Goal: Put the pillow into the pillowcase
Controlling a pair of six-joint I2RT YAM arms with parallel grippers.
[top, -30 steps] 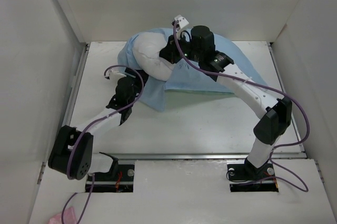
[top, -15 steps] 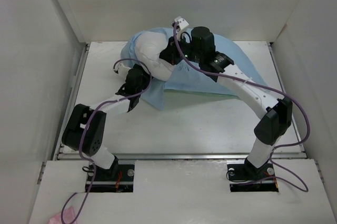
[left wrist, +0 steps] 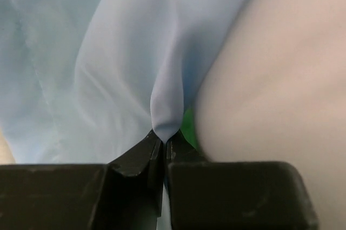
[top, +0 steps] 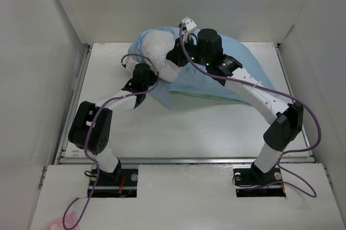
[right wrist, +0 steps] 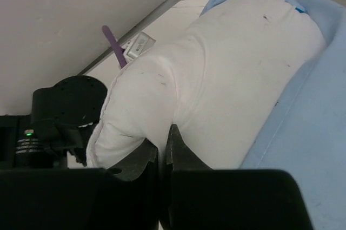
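Left gripper pinching fold of pillowcase, jaws closed tight on cloth. Pillow bulging just right of fingertips. Right gripper clamping pillow edge, jaws nearly shut, pillowcase lying to its right and beyond.

Step judged: drawing case mouth over pillow end. Keeping left pinch firm, right feeding pillow inward, avoiding bunching.

Versus second earlier: left gripper sitting closer to pillow, case's near corner pulled in, right gripper barely shifted.
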